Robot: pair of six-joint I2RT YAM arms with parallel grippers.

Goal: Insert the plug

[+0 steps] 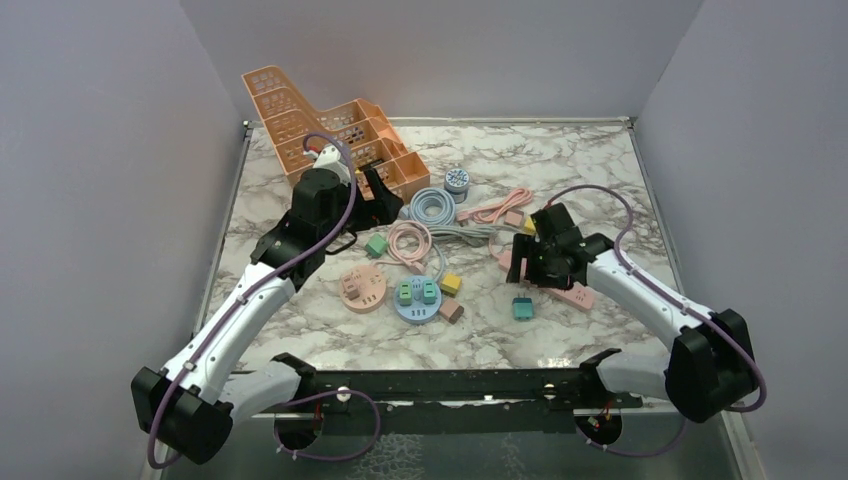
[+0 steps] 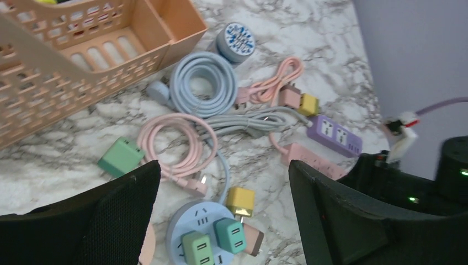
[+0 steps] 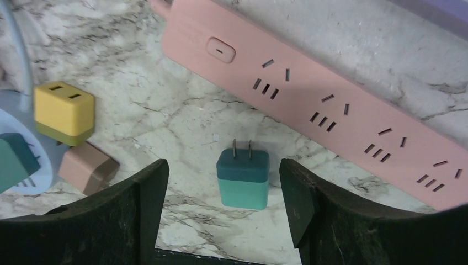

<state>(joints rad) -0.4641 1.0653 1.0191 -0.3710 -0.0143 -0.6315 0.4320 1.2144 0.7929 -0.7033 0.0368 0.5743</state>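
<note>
Marble tabletop, cable clutter. Teal plug stands upright, prongs up, between the fingers of my right claw, wide open and empty. Left claw open, empty too. Risk I see: an off-centre grip tilts the prongs past the slots.

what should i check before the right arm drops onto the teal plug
1. Right gripper open: ok, jaws wide apart.
2. Teal plug centred under it: ok, slightly right of centre.
3. Plug clear of neighbours: ok, yellow plug and pink power strip lie apart from it.
4. Prongs aligned with a socket: not ok, plug stands upright, prongs up, slots face up.
5. Free sockets: ok, every visible slot on the pink power strip is empty.
6. Left gripper clear: ok, open over the cable pile.
</note>
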